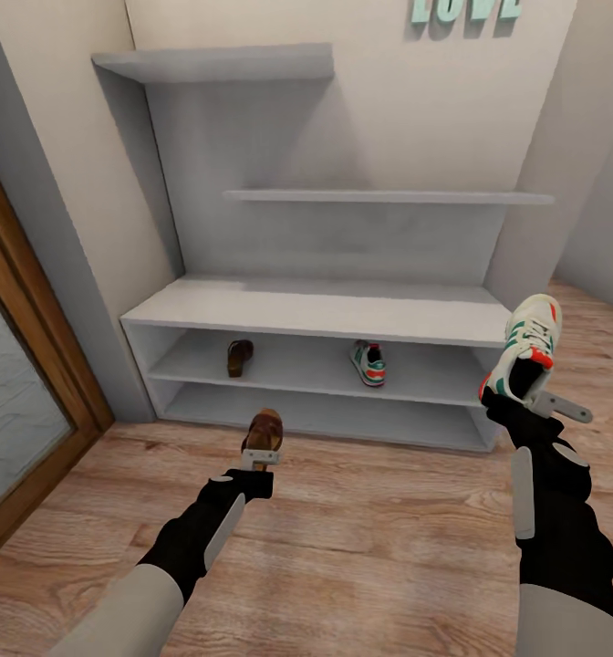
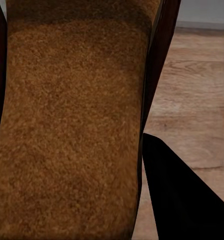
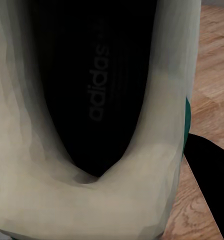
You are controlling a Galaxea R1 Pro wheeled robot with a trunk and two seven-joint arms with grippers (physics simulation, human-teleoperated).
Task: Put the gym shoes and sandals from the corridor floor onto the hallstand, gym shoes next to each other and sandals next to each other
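On the upper open shelf of the hallstand [image 1: 316, 315], one sandal [image 1: 239, 357] sits at left and one gym shoe [image 1: 368, 362] sits right of centre, well apart from each other. So two of four items look placed. Second sandal [image 1: 265, 432] is off the floor, clamped in the left gripper [image 1: 261, 456], held low just in front of the rack's bottom edge; its tan insole [image 2: 72, 130] shows close up in the left wrist view. Second gym shoe [image 1: 525, 351] is clamped in the right gripper [image 1: 535, 397], held up by the rack's right end, toe upward; its dark inside [image 3: 99, 85] shows in the right wrist view. Both jaws closed on their loads. Left to do, by my read: set each held shoe on the shelf beside its mate. Corridor floor [image 1: 361, 538] in front has no loose shoes. Wall shelves above, a wood door frame [image 1: 33, 365] at left.
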